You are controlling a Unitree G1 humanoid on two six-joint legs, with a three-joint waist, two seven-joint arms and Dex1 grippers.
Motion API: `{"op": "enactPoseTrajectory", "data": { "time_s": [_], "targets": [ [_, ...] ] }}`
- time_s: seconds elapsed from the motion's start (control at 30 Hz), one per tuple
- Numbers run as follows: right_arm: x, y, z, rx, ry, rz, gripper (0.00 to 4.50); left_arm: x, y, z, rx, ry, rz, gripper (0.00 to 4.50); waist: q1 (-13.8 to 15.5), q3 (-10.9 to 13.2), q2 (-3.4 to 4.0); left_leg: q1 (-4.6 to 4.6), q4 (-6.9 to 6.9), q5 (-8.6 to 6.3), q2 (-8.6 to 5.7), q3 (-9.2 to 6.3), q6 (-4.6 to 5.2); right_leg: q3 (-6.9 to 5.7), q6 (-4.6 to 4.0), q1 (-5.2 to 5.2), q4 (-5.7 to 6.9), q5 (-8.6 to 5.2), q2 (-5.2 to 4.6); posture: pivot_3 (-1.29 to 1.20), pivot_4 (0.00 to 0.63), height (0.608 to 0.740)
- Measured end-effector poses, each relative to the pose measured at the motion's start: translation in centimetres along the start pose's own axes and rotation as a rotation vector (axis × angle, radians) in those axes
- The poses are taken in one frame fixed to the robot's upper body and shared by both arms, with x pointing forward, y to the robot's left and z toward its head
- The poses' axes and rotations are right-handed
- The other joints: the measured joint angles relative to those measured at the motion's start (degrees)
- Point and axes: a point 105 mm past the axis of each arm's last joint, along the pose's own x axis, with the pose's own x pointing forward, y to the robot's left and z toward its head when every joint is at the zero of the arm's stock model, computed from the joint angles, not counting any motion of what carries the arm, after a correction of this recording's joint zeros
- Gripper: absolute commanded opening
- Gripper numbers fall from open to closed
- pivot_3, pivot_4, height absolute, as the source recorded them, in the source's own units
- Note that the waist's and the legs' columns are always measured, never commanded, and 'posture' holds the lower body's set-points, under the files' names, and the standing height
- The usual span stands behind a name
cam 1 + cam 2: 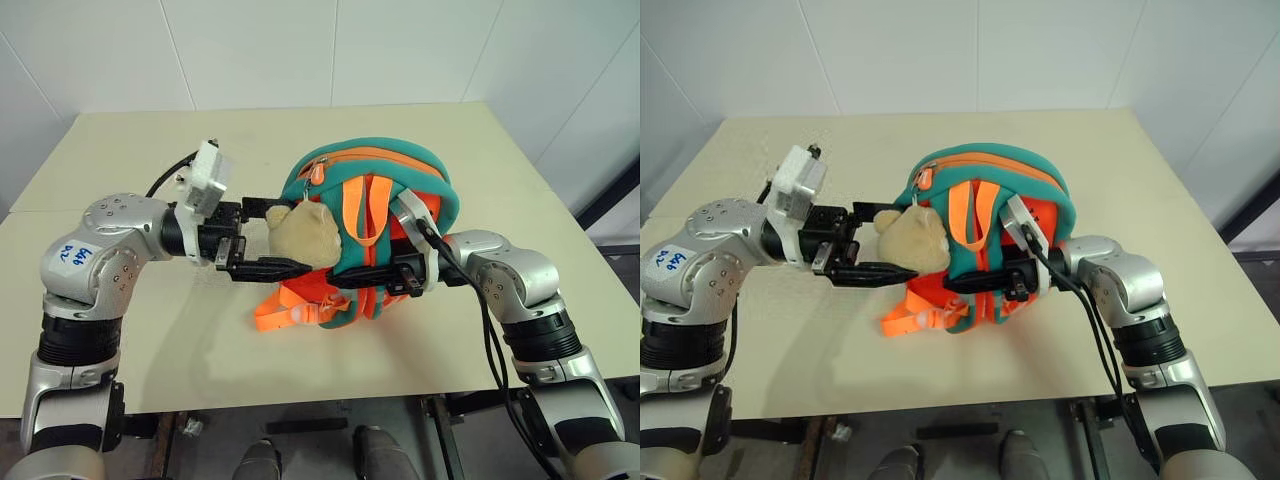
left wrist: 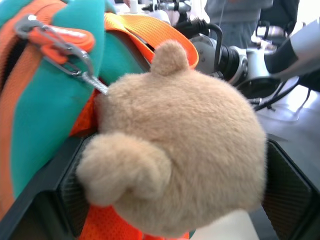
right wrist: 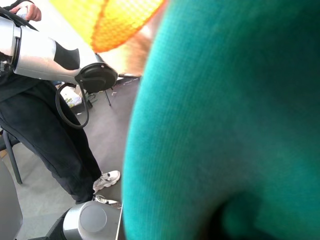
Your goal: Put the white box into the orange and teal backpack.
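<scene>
The small soft orange and teal backpack point(image 1: 375, 215) sits just right of centre in the head views, between both arms on the pale beige table point(image 1: 140, 150). The flat white box is not to be seen; it may already be inside, but that cannot be told. The left gripper point(image 1: 268, 238) has its jaws spread either side of the tan plush teddy-bear charm point(image 1: 305, 235), not closed on it. The right gripper point(image 1: 385, 272) has its jaws pressed together on the backpack's lower teal fabric. To do this step well, I judge the left jaws should close on the bear and pull the zip by it. A blue handwritten label point(image 1: 77, 256) on the left arm is illegible.
</scene>
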Motion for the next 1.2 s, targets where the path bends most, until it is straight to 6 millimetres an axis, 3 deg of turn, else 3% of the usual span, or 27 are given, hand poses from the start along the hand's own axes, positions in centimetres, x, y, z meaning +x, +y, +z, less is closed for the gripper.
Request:
{"op": "enactPoseTrajectory", "data": {
  "time_s": [0.2,0.27,0.33,0.47,0.57,0.67,0.77,1.0,1.2],
  "targets": [
    [0.1,0.0,-0.1,-0.001,-0.003,-0.005,0.0,-0.9,0.2,0.4,0.046,0.035,0.01,2.03,-0.1,0.0,0.0,0.01,-0.01,0.0,0.0,0.0,0.0,0.0,-0.01,-0.01,0.0,-0.01,0.01,0.0,0.15,0.74],
    [0.2,0.1,0.0,-0.003,-0.004,-0.006,0.0,-2.1,0.7,0.5,0.043,0.067,0.037,1.72,-0.2,0.0,0.0,0.01,-0.01,0.0,0.0,0.0,0.01,0.0,-0.01,-0.01,0.0,-0.01,0.01,0.0,0.15,0.74],
    [0.2,0.1,0.0,-0.005,-0.004,-0.008,0.0,-3.3,1.0,0.7,0.036,0.094,0.054,1.72,-0.2,0.0,0.0,0.0,-0.03,-0.01,0.0,0.0,0.01,0.0,-0.02,-0.03,0.0,-0.02,0.01,0.0,0.15,0.74],
    [0.2,0.2,-0.3,-0.003,-0.003,-0.012,0.0,-7.7,2.1,1.9,0.026,0.19,0.135,1.72,-0.3,0.0,0.01,0.01,-0.11,-0.02,0.02,0.01,0.03,0.0,-0.08,-0.05,0.0,-0.06,0.03,0.0,0.15,0.74],
    [0.3,0.3,-0.3,-0.008,-0.001,-0.013,0.0,-10.3,3.2,1.6,0.018,0.216,0.207,1.72,-0.2,0.0,0.01,0.01,-0.1,-0.03,0.02,0.01,0.04,-0.01,-0.08,-0.05,0.0,-0.09,0.03,0.0,0.15,0.74],
    [0.2,0.0,-0.1,-0.018,-0.006,-0.036,0.0,-11.2,4.1,0.2,-0.021,0.199,0.241,1.72,-0.1,0.0,0.01,-0.02,-0.09,-0.03,0.02,0.0,0.04,-0.01,-0.08,-0.04,0.01,-0.09,0.03,0.0,0.15,0.74],
    [0.0,-0.4,0.2,-0.028,-0.029,-0.081,0.0,-10.4,4.1,-2.2,-0.062,0.172,0.224,1.72,0.0,0.0,0.01,-0.01,-0.12,-0.04,0.03,0.01,0.04,-0.01,-0.08,-0.04,0.0,-0.09,0.03,0.0,0.15,0.74],
    [-1.1,-0.9,-0.7,0.002,-0.064,-0.185,0.0,-7.2,2.3,-11.8,-0.268,0.148,0.222,1.72,0.1,0.0,0.01,-0.03,-0.08,-0.05,0.04,0.0,0.06,-0.01,-0.09,-0.08,0.06,-0.1,0.03,0.0,0.15,0.74],
    [-1.1,-0.7,-1.1,0.013,-0.085,-0.219,0.0,-6.7,2.3,-14.4,-0.312,0.125,0.298,1.72,0.6,0.0,0.0,0.02,0.01,-0.05,0.04,0.0,0.05,-0.01,-0.1,-0.01,0.08,-0.04,0.03,0.0,0.15,0.74]
  ]
}}
